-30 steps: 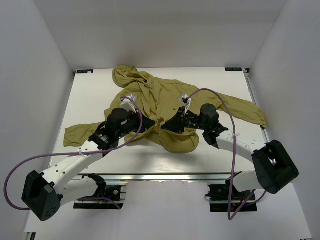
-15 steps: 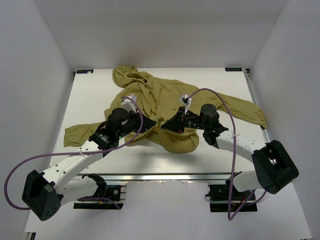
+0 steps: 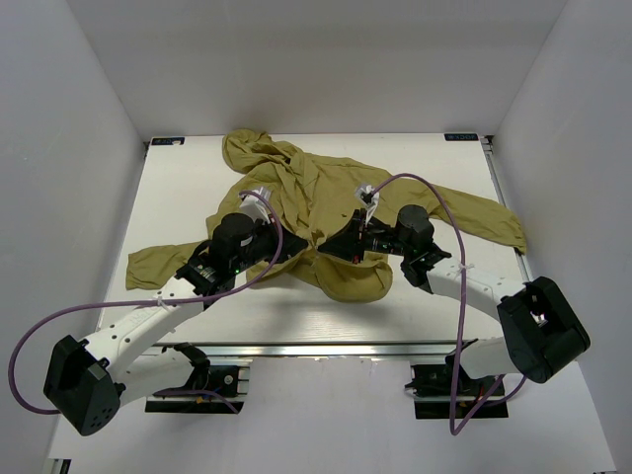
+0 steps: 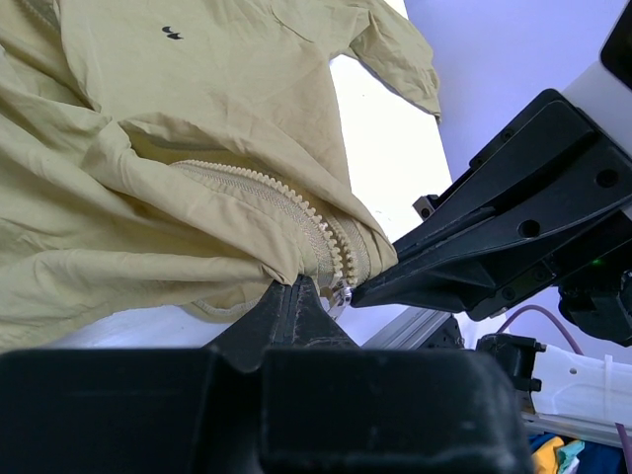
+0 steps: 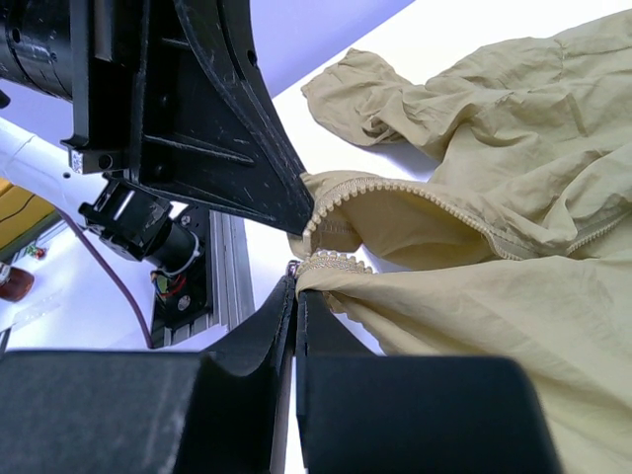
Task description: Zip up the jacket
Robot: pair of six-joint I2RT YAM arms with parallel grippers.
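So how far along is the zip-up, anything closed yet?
Done: both tools have a grip. The left tool is shut on the jacket hem at the bottom of one zipper row; the right tool is shut on the other front edge. In hand: the two bottom ends sit close together between the tools. Left: the rows are apart, nothing zipped; joining them and the whole pull remain.

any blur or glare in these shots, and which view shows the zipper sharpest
Top external: even light, soft shadows, jacket sharp but small. Left wrist: zipper teeth crispest, near left end effector dark. Right wrist: table washed out white, teeth clear.
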